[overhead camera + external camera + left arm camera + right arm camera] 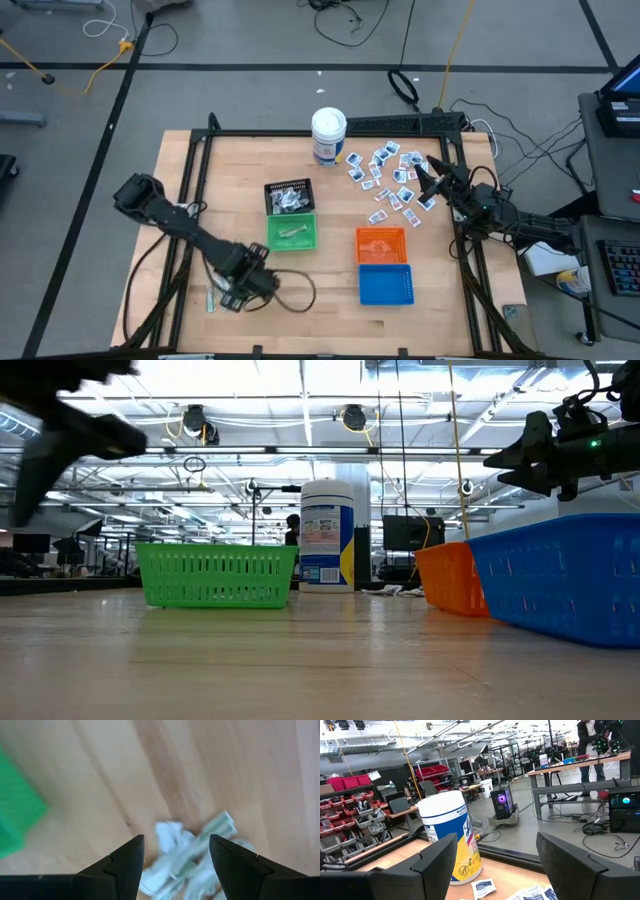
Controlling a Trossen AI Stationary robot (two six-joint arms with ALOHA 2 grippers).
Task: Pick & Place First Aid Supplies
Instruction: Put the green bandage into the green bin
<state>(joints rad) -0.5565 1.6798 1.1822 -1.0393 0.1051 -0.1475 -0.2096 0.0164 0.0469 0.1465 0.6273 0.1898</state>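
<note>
A pale wooden counter (250, 160) framed by black rails stands in a large workshop with cables on the grey floor around it. The left end effector (176, 857) hangs above the counter's near left part, its two dark fingers (125, 862) spread apart and grasping nothing; directly beneath and between them lies a small heap of pale narrow strip packets (192, 855). The green basket (291, 231) sits just beyond this end effector, with the black basket (288, 196) touching its far side; both hold a few pale packets. The right end effector (428, 180) hovers over the far right part of the counter, its fingers also released and empty. The scattered white square packets with blue print (385, 180) lie under and beside it. Ahead of it stands the white canister (451, 837) with a blue and yellow label. The orange basket (381, 244) and blue basket (385, 283) sit nearer the front edge, touching each other.
</note>
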